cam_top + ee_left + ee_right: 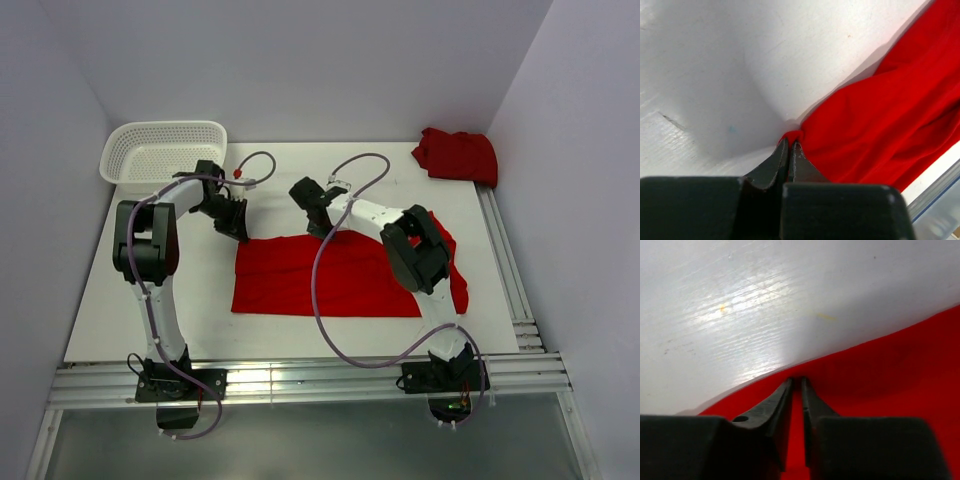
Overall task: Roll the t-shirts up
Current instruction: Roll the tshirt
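1. Upper left of the top view: the white mesh basket (165,150) stood at the far corner of the table (200,320), apart from the cloth.

2. Left of centre: my left gripper (791,146) was closed tight on a small pucker of red cloth. This pucker was the upper-left corner of the spread t-shirt (330,285).

3. Centre: the spread t-shirt lay flat, its long axis running left to right across the frame. Its body extended from both grippers toward the bottom of the frame, toward the arm bases.

4. Right of centre: my right gripper (796,381) sat on the same upper edge, near its middle. Its jaws were narrow, with a thin slit between them and the tips at the hem. I could not tell whether cloth was pinched there.

5. Upper right: the bundled t-shirt (457,155) lay well apart from both grippers.

6. Assessment: both grippers stood on the far long edge, so the roll should run across the short axis, toward the bottom of the frame. The left gripper held the corner. The right half of the edge was unsupported and could lag.
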Controlling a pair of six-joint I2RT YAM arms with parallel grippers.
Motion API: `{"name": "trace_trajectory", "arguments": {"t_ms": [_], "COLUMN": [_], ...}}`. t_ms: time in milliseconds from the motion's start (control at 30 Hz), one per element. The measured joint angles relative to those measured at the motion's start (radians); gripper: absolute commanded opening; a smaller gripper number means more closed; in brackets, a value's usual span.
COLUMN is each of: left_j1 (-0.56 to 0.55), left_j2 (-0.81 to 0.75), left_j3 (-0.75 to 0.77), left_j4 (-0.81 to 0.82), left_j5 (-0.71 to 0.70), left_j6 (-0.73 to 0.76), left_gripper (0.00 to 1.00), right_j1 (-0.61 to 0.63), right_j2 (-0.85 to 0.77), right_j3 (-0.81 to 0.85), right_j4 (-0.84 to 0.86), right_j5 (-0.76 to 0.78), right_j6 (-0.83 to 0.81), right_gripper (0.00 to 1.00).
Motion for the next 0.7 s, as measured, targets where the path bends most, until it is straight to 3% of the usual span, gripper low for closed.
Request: {"name": "trace_trajectory", "arguments": {"t_ms": [67, 200, 400, 567, 700], "left_j1": [0.0, 0.0, 0.006, 0.014, 0.026], "left_j2": [0.0, -0.006, -0.042, -0.061, -0.061], "left_j3": [0.0, -0.01, -0.034, -0.041, -0.041], "left_j4": [0.008, 0.029, 0.086, 0.125, 0.125], "left_j5": [-0.006, -0.006, -0.014, -0.023, -0.021], "left_j6": [-0.008, -0.036, -0.065, -0.085, -0.084], "left_gripper": [0.0, 0.0, 0.0, 0.0, 0.07], "right_j1": [-0.007, -0.016, -0.035, -0.049, -0.056], "right_j2": [0.0, -0.008, -0.038, -0.056, -0.064], "right_j3": [-0.008, -0.024, -0.076, -0.108, -0.12], "right_j4": [0.004, 0.014, 0.055, 0.077, 0.099], "right_j5": [-0.001, 0.0, -0.002, -0.001, -0.017], "right_j6": [0.003, 0.006, 0.016, 0.019, 0.016], "right_gripper": [0.08, 0.02, 0.18, 0.19, 0.34]}}
